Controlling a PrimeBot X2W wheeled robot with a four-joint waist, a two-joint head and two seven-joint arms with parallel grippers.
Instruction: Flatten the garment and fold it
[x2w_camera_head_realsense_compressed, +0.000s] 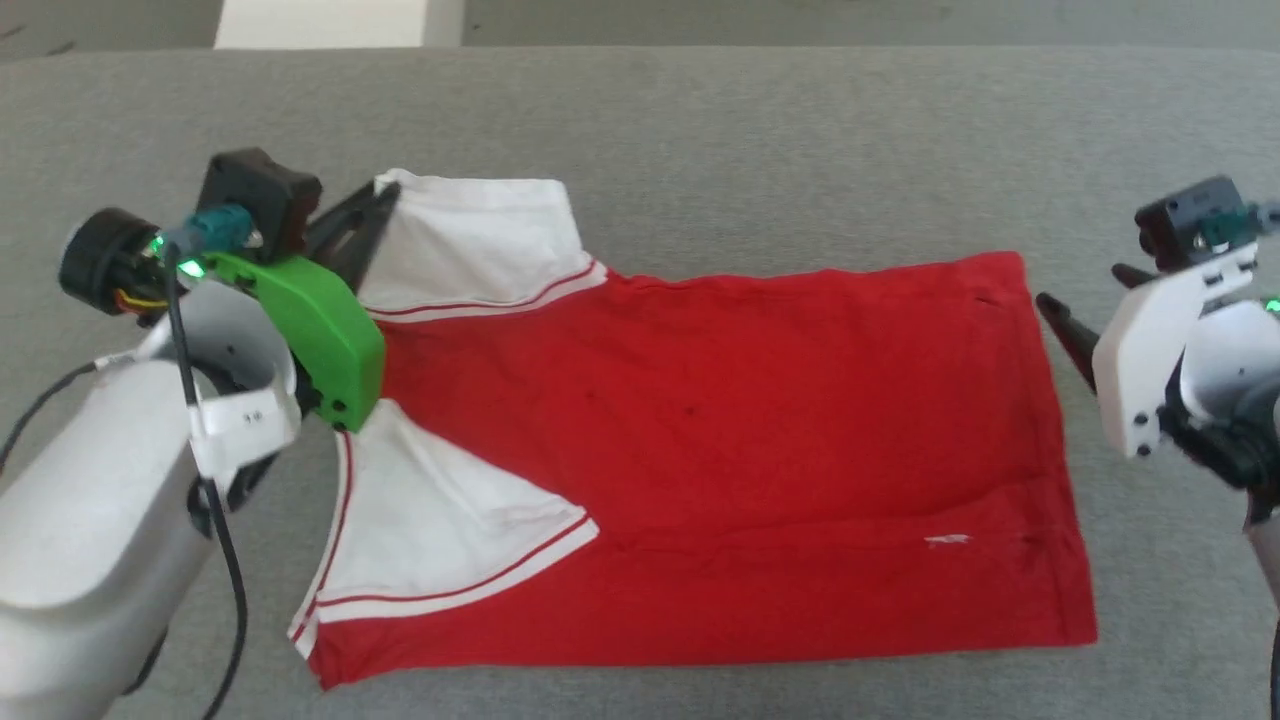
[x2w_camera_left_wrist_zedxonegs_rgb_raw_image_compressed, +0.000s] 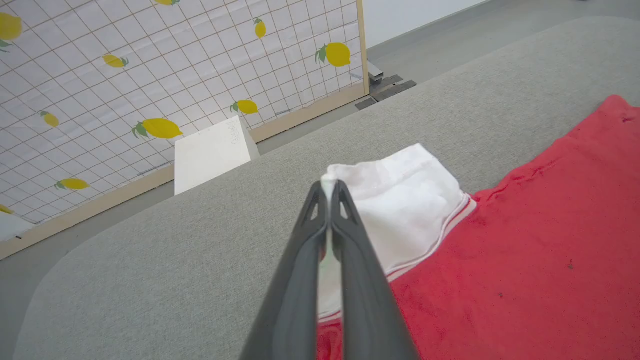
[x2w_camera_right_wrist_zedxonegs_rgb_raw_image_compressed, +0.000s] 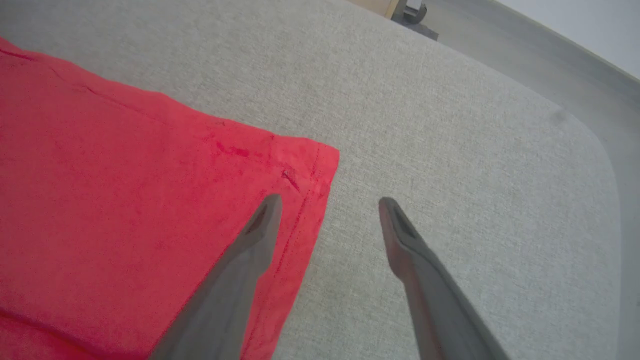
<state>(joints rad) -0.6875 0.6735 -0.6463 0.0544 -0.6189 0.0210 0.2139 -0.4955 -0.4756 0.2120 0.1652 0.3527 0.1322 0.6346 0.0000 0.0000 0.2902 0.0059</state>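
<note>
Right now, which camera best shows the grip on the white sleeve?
Left wrist view: the left pincer is shut on the sleeve corner, close up. Head view shows it smaller; right wrist view shows the shirt's hem.

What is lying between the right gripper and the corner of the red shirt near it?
Nothing visible. The open right gripper is at the hem corner of the garment: one finger is over the red cloth, the other over the bare grey surface.

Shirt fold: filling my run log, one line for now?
left gripper shut on white sleeve tip | right gripper open by hem corner | shirt spread out
</note>
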